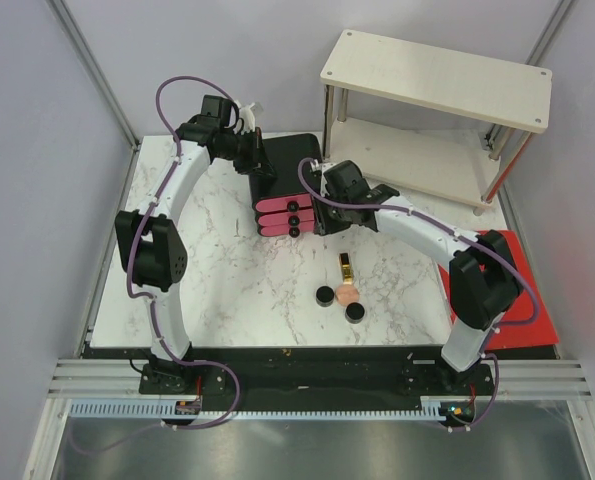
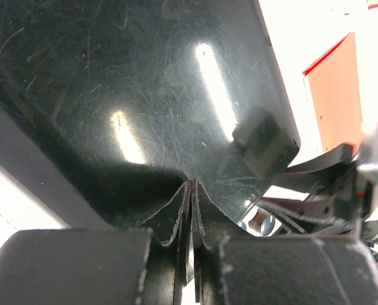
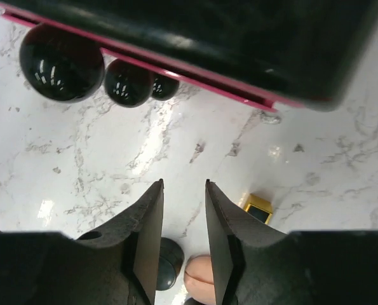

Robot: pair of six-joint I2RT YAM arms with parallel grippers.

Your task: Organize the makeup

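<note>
On the marble top in front of the drawers lies the makeup: a gold-black tube (image 1: 347,268), two round black jars (image 1: 324,296) (image 1: 355,312) and a peach puff (image 1: 348,295). My left gripper (image 1: 260,160) (image 2: 193,184) is on top of the black box (image 1: 295,150). It is shut on nothing, its tips at the box's glossy black top (image 2: 144,82). My right gripper (image 1: 325,212) (image 3: 183,184) hovers open beside the pink drawers (image 1: 282,215) with nothing between its fingers. Past those fingers, the right wrist view shows the tube (image 3: 260,208), one jar (image 3: 168,260) and the puff (image 3: 198,274).
The drawers carry round black knobs (image 3: 61,62). A pale wooden two-tier shelf (image 1: 437,80) stands at the back right. A red mat (image 1: 527,300) lies along the right edge under the right arm's base.
</note>
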